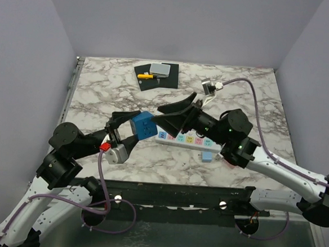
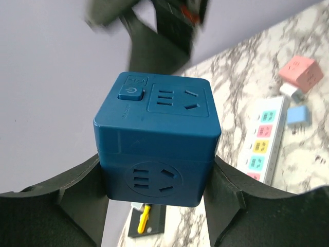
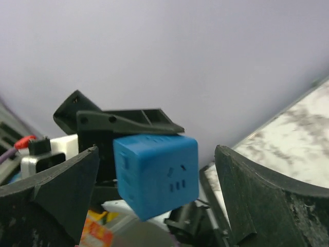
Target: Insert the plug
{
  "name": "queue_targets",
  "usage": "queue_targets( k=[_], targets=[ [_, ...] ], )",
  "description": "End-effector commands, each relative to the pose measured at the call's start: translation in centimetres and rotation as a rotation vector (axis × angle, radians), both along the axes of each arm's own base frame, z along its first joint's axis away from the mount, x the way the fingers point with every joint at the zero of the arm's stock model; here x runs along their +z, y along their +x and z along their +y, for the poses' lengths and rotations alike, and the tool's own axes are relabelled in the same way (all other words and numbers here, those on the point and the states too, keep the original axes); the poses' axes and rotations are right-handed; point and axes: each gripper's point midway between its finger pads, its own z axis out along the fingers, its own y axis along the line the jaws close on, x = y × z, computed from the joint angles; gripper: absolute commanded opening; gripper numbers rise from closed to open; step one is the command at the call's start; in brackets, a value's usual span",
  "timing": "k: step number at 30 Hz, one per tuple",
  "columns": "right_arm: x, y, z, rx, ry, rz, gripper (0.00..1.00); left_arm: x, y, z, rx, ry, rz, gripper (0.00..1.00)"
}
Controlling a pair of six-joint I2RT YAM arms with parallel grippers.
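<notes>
Finds the blue cube adapter (image 1: 145,125) clamped in the left gripper (image 2: 157,170) and held aloft just left of the power strip (image 1: 189,140), with the right gripper (image 3: 157,154) spread wide and empty, facing it above the strip's left end; judges insertion into the strip not yet done.

It was a robotics lab bench, not anyone's home or shop. Plain lavender walls (image 1: 177,22) boxed in the marble-patterned worktop (image 1: 110,91) along its left, far and right edges, like a purpose-built test cell. Two black-and-white machines, the left arm (image 1: 66,150) and the right arm (image 1: 285,169), were mounted at a black rail (image 1: 171,194) along the near edge, with purple cables (image 1: 257,113) trailing along the arms. What lay about looked like practice kit: a white power strip (image 1: 189,140) near the middle, a blue socket cube (image 1: 145,125) held just beside it, and a black mat (image 1: 168,80) by the far edge.
</notes>
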Motion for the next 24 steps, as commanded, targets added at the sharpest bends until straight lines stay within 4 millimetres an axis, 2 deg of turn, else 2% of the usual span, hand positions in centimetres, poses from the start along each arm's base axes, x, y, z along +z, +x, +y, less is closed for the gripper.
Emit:
queue_targets(
  k=[1,6,10,16,24],
  targets=[
    [-3.6,2.7,-2.6,-0.199,-0.346,-0.073,1.00,-4.8,3.0,0.3,0.104,0.167,-0.005,0.00],
    [-6.1,3.3,-1.7,-0.232,-0.508,-0.086,1.00,-8.5,6.2,0.2,0.181,0.310,0.041,0.00],
    [-7.8,4.2,-1.4,-0.288,-0.602,-0.092,1.00,-8.6,7.9,0.3,0.241,0.333,0.088,0.00],
    [-8.5,5.0,-1.8,-0.341,-0.618,-0.089,1.00,-8.6,7.4,0.2,0.213,0.339,0.055,0.00],
    [-10.2,4.2,1.0,-0.235,-0.594,-0.052,0.97,-8.6,7.1,-0.1,0.187,0.341,0.047,0.00]
  ],
)
